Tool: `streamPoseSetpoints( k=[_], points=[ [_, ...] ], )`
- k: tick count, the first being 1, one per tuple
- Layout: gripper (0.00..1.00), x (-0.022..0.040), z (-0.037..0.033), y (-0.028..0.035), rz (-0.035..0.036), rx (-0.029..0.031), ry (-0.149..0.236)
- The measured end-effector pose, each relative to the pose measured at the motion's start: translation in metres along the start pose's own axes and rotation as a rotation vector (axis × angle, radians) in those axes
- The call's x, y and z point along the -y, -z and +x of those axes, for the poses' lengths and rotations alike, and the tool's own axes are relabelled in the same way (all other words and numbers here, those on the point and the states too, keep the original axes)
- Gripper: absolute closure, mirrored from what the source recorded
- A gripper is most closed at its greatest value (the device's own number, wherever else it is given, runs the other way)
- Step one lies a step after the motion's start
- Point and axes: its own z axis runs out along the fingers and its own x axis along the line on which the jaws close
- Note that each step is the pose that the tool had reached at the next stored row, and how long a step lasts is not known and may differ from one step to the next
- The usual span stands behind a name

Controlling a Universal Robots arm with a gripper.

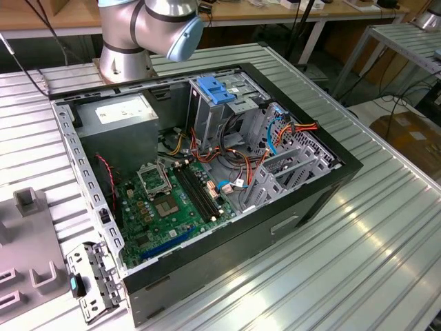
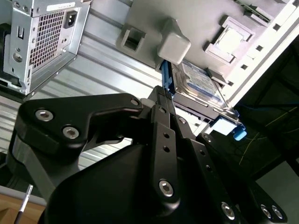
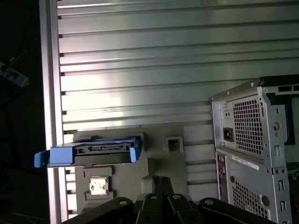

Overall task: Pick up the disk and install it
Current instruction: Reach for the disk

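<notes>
Starting at the exterior view's left: a grey fixture (image 1: 21, 241) on the ribbed table (image 1: 386, 262). Then the open case (image 1: 227, 248) with board (image 1: 165, 200) and blue-latched cage (image 1: 217, 93). Farthest toward that view's right, metal bays (image 1: 289, 169) strung with cables.

Poised over the fixture in both wrist views, with gripper (image 2: 161, 91) (image 3: 161, 179) pressed together and pinching nothing. Lying ahead of the gripper and off to one side, clear of it as far as can be judged: the disk (image 2: 198, 81) (image 3: 88, 154). Lodged in the fixture, with blue rails (image 3: 49, 156) at either end and the label (image 2: 201, 79) showing in the second wrist view. Standing well apart on the gripper's other side: the case's perforated rear.

Judged as the pick-up step, barely begun: no grasp and no contact, and the install untouched.

Calls, by this reading, for spreading the jaws and centring over the disk's metal body between the rails. Calls also for squaring to its flat faces before closing.

Worth guarding against: clipping the fixture's raised blocks (image 2: 175, 44) beside the disk, or pinching a plastic rail instead of the body.
</notes>
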Motion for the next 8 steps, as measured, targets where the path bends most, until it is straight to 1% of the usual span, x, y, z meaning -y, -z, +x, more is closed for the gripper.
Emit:
streamPoseSetpoints(
  k=[3, 4, 8],
  points=[
    [0.89, 0.0007, 0.0096, 0.0, 0.0, -0.0007, 0.0],
    [0.89, 0.0011, 0.0142, -0.0001, 0.0, -0.0008, 0.0],
    [0.89, 0.0019, 0.0251, 0.0, 0.0002, -0.0018, 0.0]
  ],
)
